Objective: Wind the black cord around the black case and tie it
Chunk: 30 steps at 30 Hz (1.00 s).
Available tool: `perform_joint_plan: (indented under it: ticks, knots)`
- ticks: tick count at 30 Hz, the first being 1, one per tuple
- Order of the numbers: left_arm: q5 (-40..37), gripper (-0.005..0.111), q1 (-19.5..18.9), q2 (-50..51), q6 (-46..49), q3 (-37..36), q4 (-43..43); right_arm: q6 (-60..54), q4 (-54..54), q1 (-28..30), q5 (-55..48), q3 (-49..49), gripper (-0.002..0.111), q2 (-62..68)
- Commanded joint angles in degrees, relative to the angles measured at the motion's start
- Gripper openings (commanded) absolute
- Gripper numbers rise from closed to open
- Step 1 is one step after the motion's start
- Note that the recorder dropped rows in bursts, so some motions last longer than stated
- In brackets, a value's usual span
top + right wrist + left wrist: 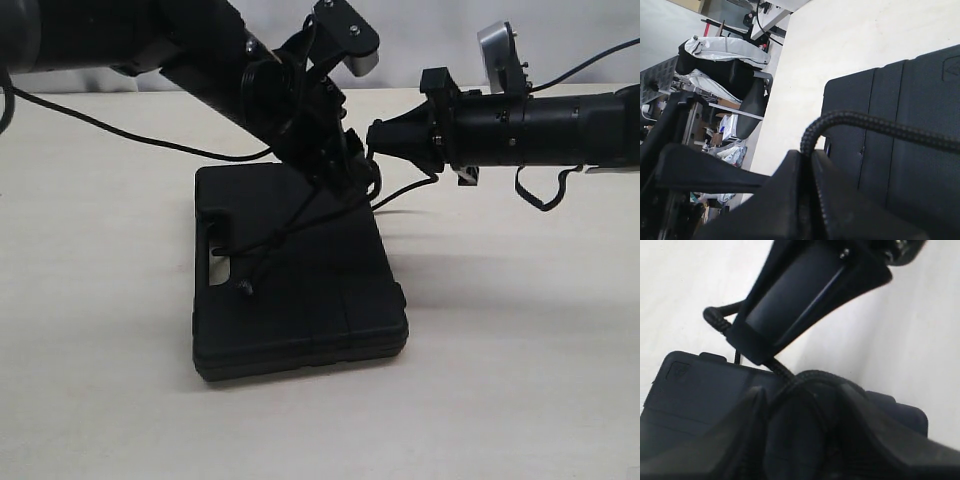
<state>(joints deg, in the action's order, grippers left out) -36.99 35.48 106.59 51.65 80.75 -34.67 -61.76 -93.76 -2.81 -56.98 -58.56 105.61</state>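
With right gripper (807, 155) clenched on the black cord (875, 126) and left gripper (800, 395) not tellably clenched or released, liable to drag the black case (300, 300) across the tabletop (520, 350) by overtight pulling.

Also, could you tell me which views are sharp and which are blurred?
Exterior view: sharp, evenly lit, soft shadow on the table right of the black case. Left wrist view: the near jaws are blurred and dark. Right wrist view: the black cord is crisp, the jaws soft.
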Motion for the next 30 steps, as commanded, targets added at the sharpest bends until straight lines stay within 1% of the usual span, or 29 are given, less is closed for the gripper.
perform_joint_plan:
  ticks: [1, 3, 8, 11, 13, 15, 19, 20, 23, 28, 30]
  knots:
    - [0.63, 0.031, 0.25, 1.56, -0.38, 0.02, -0.78, -0.59, -0.13, 0.04, -1.58, 0.3, 0.004, -0.39]
    - [-0.35, 0.021, 0.25, 1.84, -0.38, 0.02, -0.62, -0.59, -0.23, 0.04, -1.58, 0.3, 0.004, -0.39]
    - [-0.14, 0.0, 0.25, 1.73, -0.38, 0.02, 0.23, -0.78, -0.22, 0.04, -1.58, 0.3, 0.004, -0.39]
    - [0.0, 0.0, 0.25, 1.73, -0.28, 0.02, 2.87, -1.61, -0.36, 0.04, -1.48, 0.3, 0.004, -0.39]
    - [-0.75, 0.0, 0.25, 1.73, -0.43, 0.02, 5.39, -4.61, -1.33, 0.04, -1.35, 0.3, 0.004, -0.39]
    - [-1.41, 0.0, 0.25, 1.65, -0.64, 0.02, 8.23, -6.09, -1.77, 0.04, -1.35, 0.3, 0.012, -0.39]
    - [-0.91, 0.0, 0.25, 1.65, -0.64, 0.02, 10.49, -6.77, 0.43, 0.04, -1.35, 0.3, 0.062, -0.39]
    - [-0.2, 0.0, 0.25, 1.61, -0.64, 0.02, 10.72, -6.77, 1.93, 0.04, -1.35, 0.07, 0.068, -0.39]
    - [2.85, 0.0, 0.25, 1.48, -0.64, 0.02, 12.95, -5.64, 6.24, 0.04, -1.71, -0.07, 0.064, -0.73]
    - [3.74, 0.0, 0.25, 1.48, -0.64, 0.02, 14.69, -5.64, 9.45, 0.04, -1.08, -0.07, 0.059, -4.94]
    - [4.63, 0.0, 0.25, 1.48, -0.51, 0.02, 14.99, -4.94, 13.28, -0.28, 0.05, -0.07, 0.058, -7.42]
